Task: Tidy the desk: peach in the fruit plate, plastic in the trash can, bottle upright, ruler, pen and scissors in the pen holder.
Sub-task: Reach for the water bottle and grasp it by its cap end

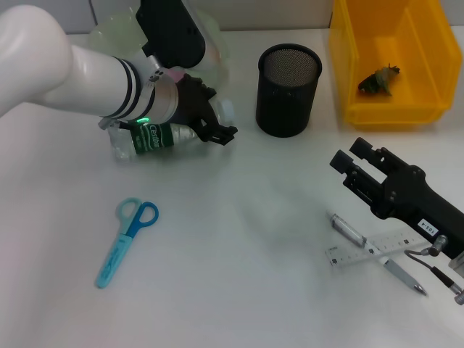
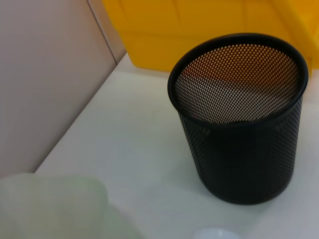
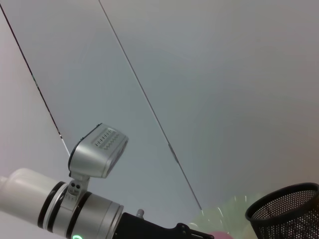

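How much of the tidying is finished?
Done: plastic lies in the yellow bin. In hand: the left gripper is at the lying bottle. Left: scissors, ruler and pen lie outside the empty pen holder. The right gripper hovers nearby.

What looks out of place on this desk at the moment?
The bottle lies on its side under the left gripper. Scissors, ruler and pen lie loose outside the pen holder.

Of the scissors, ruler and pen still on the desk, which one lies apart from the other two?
The scissors, blue-handled, lie alone on the robot's left. The ruler and pen lie crossed together beside the right pincer.
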